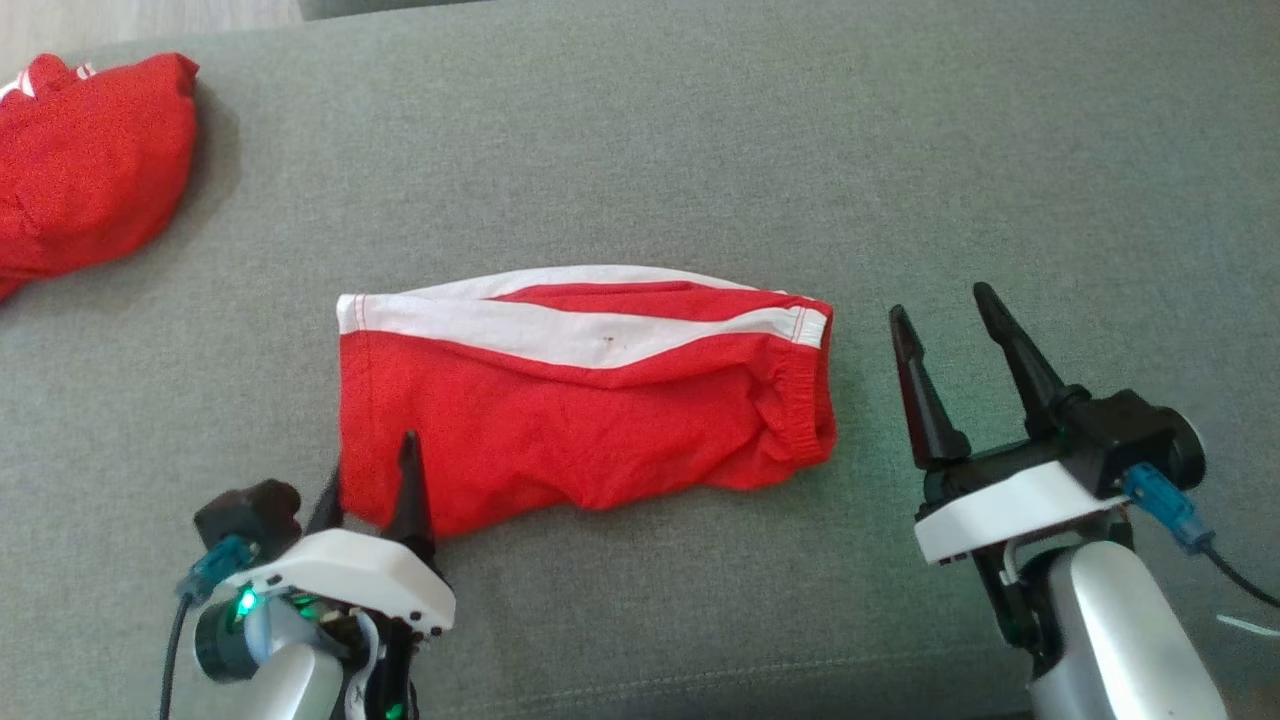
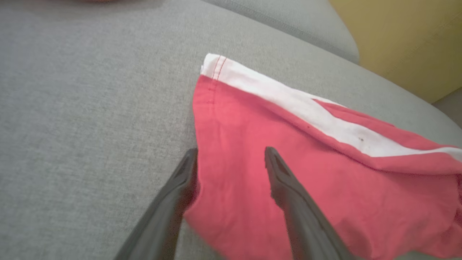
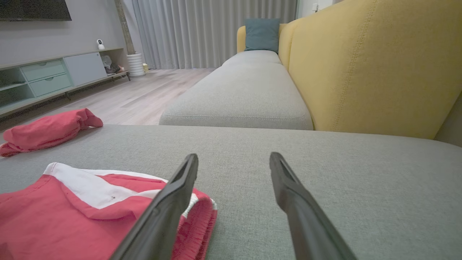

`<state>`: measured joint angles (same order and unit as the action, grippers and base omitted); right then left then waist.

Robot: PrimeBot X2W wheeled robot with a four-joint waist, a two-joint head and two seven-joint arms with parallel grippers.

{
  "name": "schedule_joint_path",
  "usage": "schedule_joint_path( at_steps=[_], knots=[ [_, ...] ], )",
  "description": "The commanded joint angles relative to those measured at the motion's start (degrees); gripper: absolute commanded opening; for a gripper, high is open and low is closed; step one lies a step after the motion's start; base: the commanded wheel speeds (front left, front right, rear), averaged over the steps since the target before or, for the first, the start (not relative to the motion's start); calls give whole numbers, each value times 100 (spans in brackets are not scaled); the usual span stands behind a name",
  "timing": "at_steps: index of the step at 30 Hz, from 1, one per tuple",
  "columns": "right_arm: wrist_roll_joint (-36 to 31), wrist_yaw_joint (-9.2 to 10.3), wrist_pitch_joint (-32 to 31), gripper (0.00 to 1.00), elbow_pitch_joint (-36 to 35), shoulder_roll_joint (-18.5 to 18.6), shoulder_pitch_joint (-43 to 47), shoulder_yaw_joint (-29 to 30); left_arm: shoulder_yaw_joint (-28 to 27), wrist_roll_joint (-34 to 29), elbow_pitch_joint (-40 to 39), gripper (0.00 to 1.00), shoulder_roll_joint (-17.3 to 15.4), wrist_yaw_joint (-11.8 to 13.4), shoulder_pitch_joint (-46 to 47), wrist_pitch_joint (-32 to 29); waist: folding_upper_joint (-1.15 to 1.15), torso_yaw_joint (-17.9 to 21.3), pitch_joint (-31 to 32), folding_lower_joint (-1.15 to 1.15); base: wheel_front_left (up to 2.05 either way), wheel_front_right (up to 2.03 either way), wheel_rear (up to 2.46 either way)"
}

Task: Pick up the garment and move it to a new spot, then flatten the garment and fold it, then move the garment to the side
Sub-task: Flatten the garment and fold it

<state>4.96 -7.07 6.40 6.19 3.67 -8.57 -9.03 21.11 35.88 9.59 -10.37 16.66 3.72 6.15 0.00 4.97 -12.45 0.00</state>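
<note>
The garment [image 1: 580,400], red shorts with white stripes, lies folded into a flat band in the middle of the grey sofa cushion [image 1: 700,130]. My left gripper [image 1: 370,460] is open at its near left corner. In the left wrist view this gripper [image 2: 231,151] straddles the garment's [image 2: 325,173] edge: one finger rests on the cushion beside the cloth, the other lies over the red fabric. My right gripper [image 1: 940,301] stands open just right of the elastic waistband, apart from it. In the right wrist view the right gripper [image 3: 234,156] is empty, with the garment [image 3: 72,209] at the lower left.
A second red garment [image 1: 80,160] lies bunched at the cushion's far left corner, also seen as a red heap [image 3: 47,131] in the right wrist view. A yellow backrest [image 3: 361,72] borders the cushion, and another grey seat [image 3: 245,94] extends beyond. Bare cushion surrounds the shorts.
</note>
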Motion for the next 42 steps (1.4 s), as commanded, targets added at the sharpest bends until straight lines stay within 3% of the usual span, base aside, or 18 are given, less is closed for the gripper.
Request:
schedule_joint_path(
  at_steps=[1, 8, 19, 42],
  knots=[
    [-25, -42, -29, 100, -192, 0, -15, -91, -242, -42, -171, 100, -42, 15, 127, 97, 0, -8, 27, 0, 0, 0, 0],
    [19, -42, -369, 100, -126, 44, -1, 47, -390, -354, -423, 100, -215, 30, 188, 653, 0, -75, 219, 0, 0, 0, 0],
    [696, -42, -1331, 100, 404, 262, -184, -556, -462, -954, -1222, 100, -330, 91, -207, 870, 0, -240, 418, 0, 0, 0, 0],
    [1795, -42, -2469, 100, 2503, 406, -1506, -789, -837, -1438, -1413, 100, 178, -276, -352, 884, 0, -644, 342, 0, 0, 0, 0]
  ],
)
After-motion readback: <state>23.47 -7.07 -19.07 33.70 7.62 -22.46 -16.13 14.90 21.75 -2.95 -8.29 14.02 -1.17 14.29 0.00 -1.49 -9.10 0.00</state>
